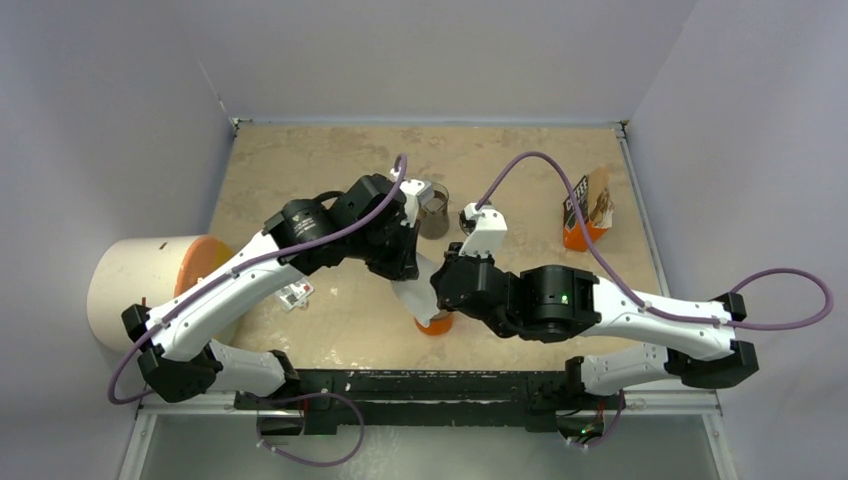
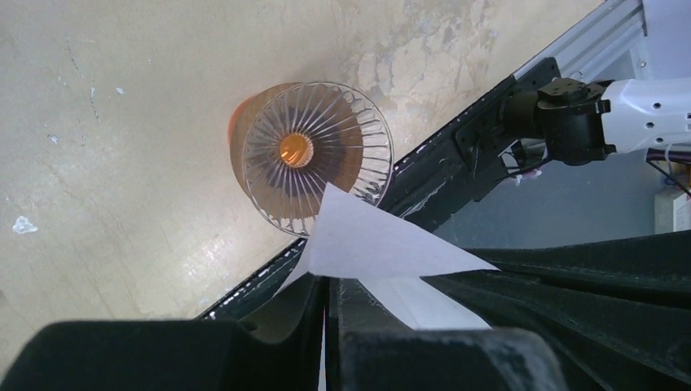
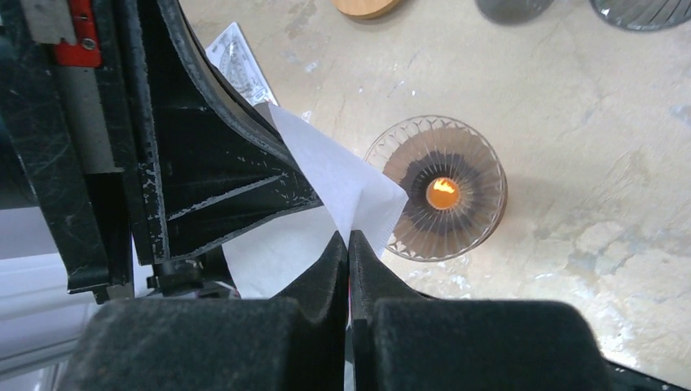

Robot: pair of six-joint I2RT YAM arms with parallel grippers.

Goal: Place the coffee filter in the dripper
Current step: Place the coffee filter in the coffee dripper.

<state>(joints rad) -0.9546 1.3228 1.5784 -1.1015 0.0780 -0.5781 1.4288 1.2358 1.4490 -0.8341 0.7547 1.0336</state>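
Table: sandy, mottled top, both my arms reaching in over its near middle.

Cream drum with an orange face, off the table's left edge. Not my concern.

Black-and-orange packet stands at the right rear, well apart. Smoky-grey cup sits behind my left wrist.

Dripper: clear ribbed cone, seated on the orange vessel, mouth up, nothing in it. I can see straight down its ribs to the orange glow at the throat.

Coffee filter: reads white here, folded flat, held in the air between my two pincers. One pointed corner overlaps the dripper's rim in both wrist views. It is above the mouth, not in it. How high, I cannot tell.

Left pincer: jaws pressed together, filter's edge nipped between them.

Right pincer: likewise clamped tight, on the opposite part of the same paper.

Small printed card lies on the table under my left forearm.

Step in hand, as I judge it: carry done, seating not yet begun. The next move calls for spreading the flat fold into a cone, centring its point over the throat, then lowering gently. Thin paper held by two pincers could tear if they pull unevenly.
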